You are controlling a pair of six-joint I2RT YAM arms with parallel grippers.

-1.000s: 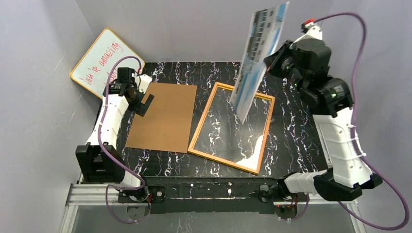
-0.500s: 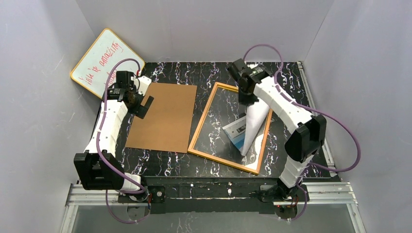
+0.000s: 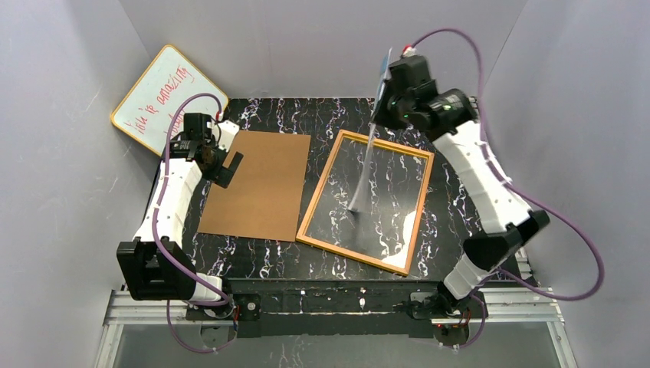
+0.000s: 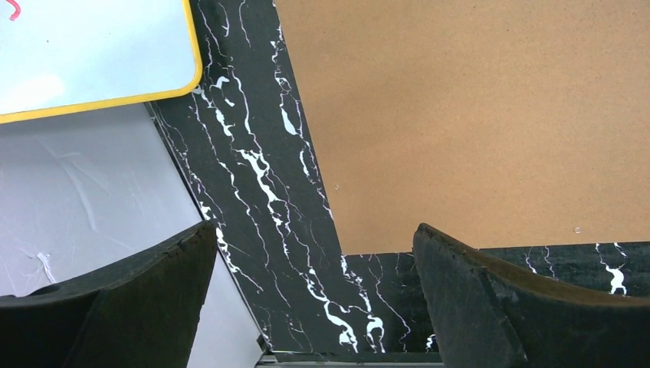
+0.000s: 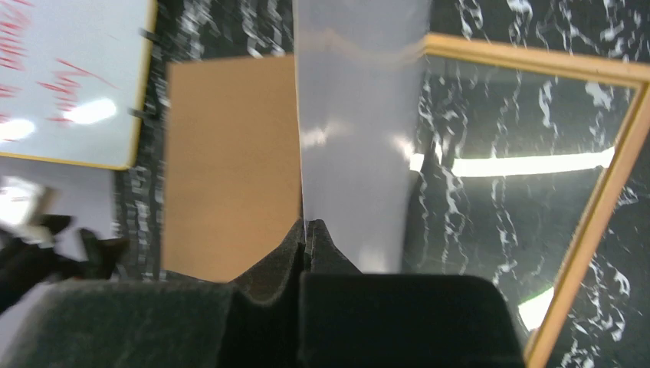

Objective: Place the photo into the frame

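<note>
My right pincer [image 5: 306, 226] grips the photo [image 5: 352, 138], which hangs edge-down over the frame [image 3: 320, 184] on the counter [image 3: 291, 115]. I should rest its lower edge inside one rim, then lay it flat.

Black marble-patterned table [image 3: 306, 115]; brown board [image 3: 257, 184] and frame [image 3: 398, 192] flat on it, touching at one corner.

Free tabletop strip [image 3: 320, 153] between brown board [image 3: 257, 184] and frame [image 5: 536, 61]; photo [image 5: 356, 115] upright above frame's glass

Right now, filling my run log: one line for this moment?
right gripper: shut on photo, over frame | left gripper: open, near backing board
</note>
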